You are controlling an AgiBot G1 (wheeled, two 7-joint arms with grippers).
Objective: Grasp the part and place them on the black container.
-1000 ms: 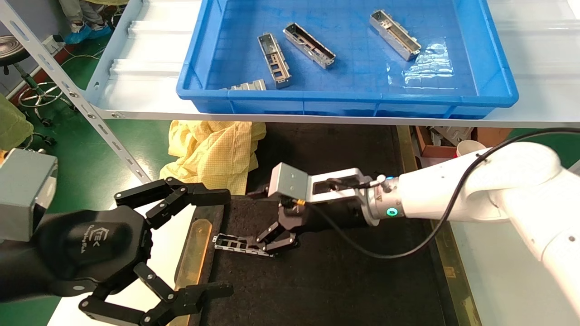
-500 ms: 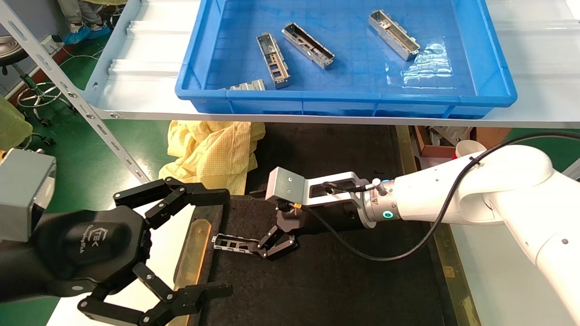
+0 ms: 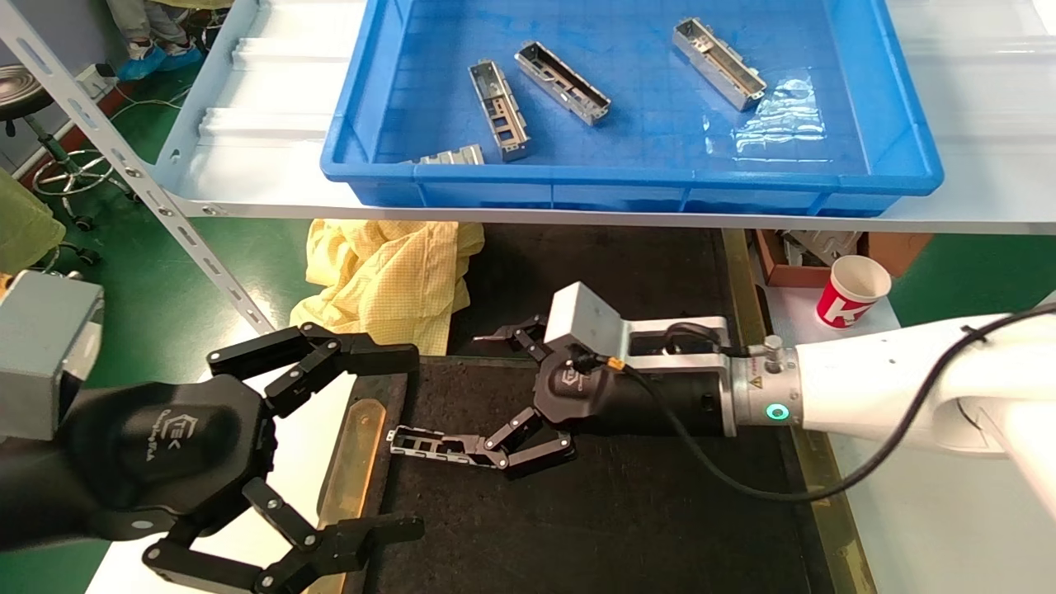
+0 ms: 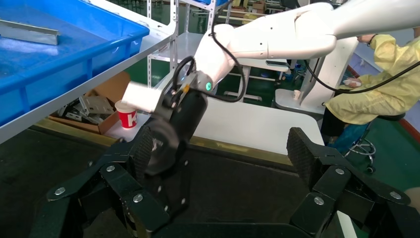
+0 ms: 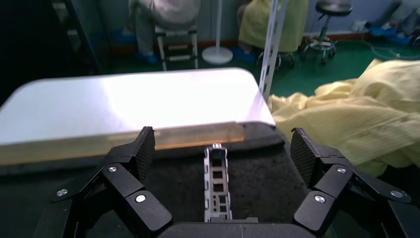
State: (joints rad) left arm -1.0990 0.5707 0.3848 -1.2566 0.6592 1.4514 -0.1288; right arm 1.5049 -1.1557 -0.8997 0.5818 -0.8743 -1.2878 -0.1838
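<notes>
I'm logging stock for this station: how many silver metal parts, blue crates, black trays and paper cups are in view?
Silver metal parts: 5, with 4 in the crate and 1 on the tray
Blue crate: 1
Black tray: 1
Paper cup: 1
Total: 8

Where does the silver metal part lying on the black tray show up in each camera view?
Head view: slim silver metal part lies flat near the wide black tray's left edge, just ahead of the open right end effector.
Left wrist view: not in it.
Right wrist view: the part lies centred between the spread fingers.
Shared landmark: the brass-coloured strip.
</notes>
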